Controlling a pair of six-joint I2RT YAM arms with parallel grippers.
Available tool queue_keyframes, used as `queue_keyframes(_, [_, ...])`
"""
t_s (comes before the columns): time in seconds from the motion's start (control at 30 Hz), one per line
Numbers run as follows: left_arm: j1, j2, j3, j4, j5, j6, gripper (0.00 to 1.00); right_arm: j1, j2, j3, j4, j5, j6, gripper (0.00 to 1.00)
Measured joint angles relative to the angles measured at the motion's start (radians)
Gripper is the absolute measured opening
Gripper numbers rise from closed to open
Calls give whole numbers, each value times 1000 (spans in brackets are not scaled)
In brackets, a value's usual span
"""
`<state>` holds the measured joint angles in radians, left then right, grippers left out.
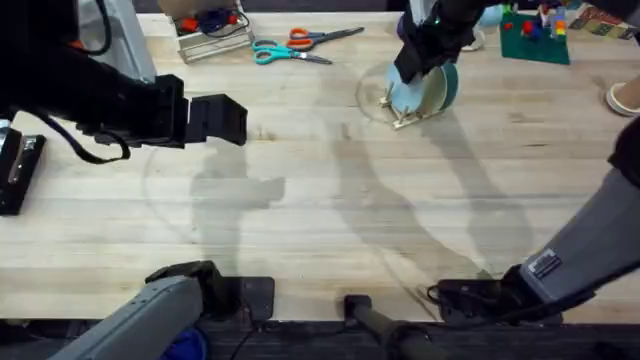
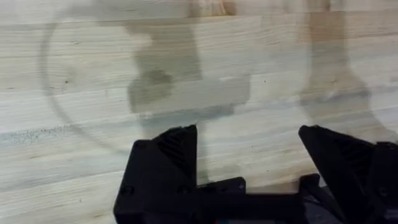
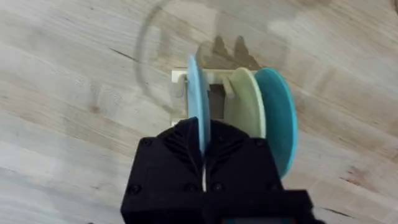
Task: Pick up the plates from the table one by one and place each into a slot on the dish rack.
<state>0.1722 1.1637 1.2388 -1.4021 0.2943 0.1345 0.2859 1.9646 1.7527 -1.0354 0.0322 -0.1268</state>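
My right gripper (image 1: 417,62) is at the far side of the table (image 1: 330,220), shut on the rim of the light blue plate (image 1: 405,97). In the right wrist view the gripper (image 3: 204,155) holds that plate (image 3: 198,93) upright at the dish rack (image 3: 180,78), beside the pale yellow plate (image 3: 244,106) and the teal plate (image 3: 281,118), which stand in the slots. Whether the blue plate rests in a slot I cannot tell. The yellow (image 1: 432,92) and teal (image 1: 449,85) plates also show from overhead. My left gripper (image 1: 222,120) hovers open over bare wood (image 2: 249,93), its fingers (image 2: 177,146) holding nothing.
Two pairs of scissors (image 1: 290,46) and a wire basket (image 1: 212,32) lie at the far edge, left of the rack. A green block with small coloured pieces (image 1: 536,40) sits at the far right. A black device (image 1: 20,170) rests at the left edge.
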Motion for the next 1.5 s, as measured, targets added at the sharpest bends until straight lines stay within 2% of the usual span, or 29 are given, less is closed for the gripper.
queue_keyframes(0.47, [0, 0, 0, 0, 0, 0, 994, 0, 16, 0, -2, -3, 4, 41])
queue_keyframes(0.63, [0, 0, 0, 0, 0, 0, 993, 0, 22, 0, -4, -4, 7, 209])
queue_keyframes(0.77, [0, 0, 0, 0, 0, 0, 994, 2, 36, 0, -4, -3, 7, 167])
queue_keyframes(0.9, [0, 0, 0, 0, 0, 0, 994, 2, 40, -2, -4, -3, 7, 237])
queue_keyframes(1.07, [0, 0, 0, 0, 0, 0, 994, 2, 40, -2, -4, -3, 7, 248])
queue_keyframes(1.2, [0, 0, 0, 0, 0, 0, 994, 2, 40, -2, -4, -4, 7, 340])
queue_keyframes(1.3, [0, 0, 0, 0, 0, 0, 993, 2, 40, -2, -4, -3, 6, 464])
queue_keyframes(1.5, [0, 0, 0, 0, 0, 0, 993, 2, 40, 1, -4, -4, 7, 508])
